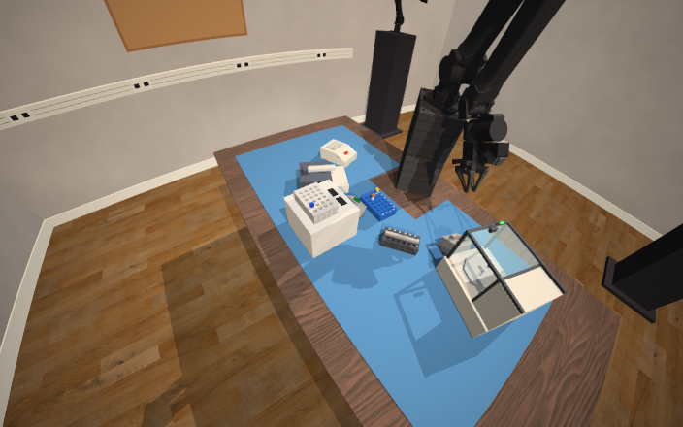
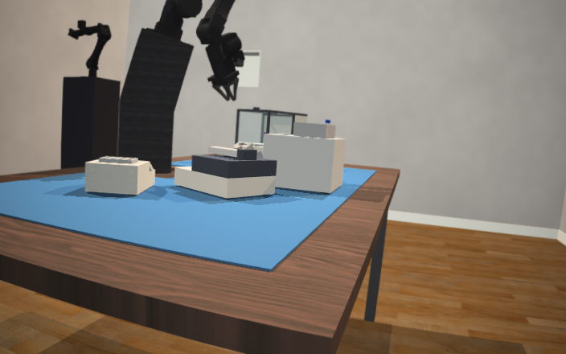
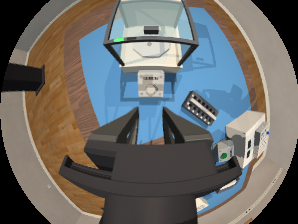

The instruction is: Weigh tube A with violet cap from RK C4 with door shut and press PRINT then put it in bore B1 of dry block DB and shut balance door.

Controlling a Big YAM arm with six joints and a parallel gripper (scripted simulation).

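My gripper [image 1: 471,188] [image 2: 228,96] [image 3: 150,110] is partly open and holds nothing. It hangs high above the bench, in front of the balance [image 1: 498,281] [image 2: 267,125] [image 3: 152,36]. The balance's green lamp [image 1: 502,221] [image 3: 116,40] is lit. Its top pane lies over the glass box with its handle [image 1: 492,228] at the front edge. Its sloping front [image 1: 449,243] [image 3: 150,86] faces my gripper. The blue tube rack [image 1: 378,203] holds tubes with yellow and red caps. The dry block [image 1: 322,217] [image 2: 306,160] [image 3: 248,132] holds a blue-capped tube [image 1: 311,205]. I cannot make out a violet cap.
A dark magnet block [image 1: 399,239] [image 3: 200,107] lies between rack and balance. Two more white stations [image 1: 338,151] [image 1: 322,174] stand behind the dry block. The arm's black base column [image 1: 428,146] rises beside the rack. All stations stand on the blue mat [image 1: 382,312].
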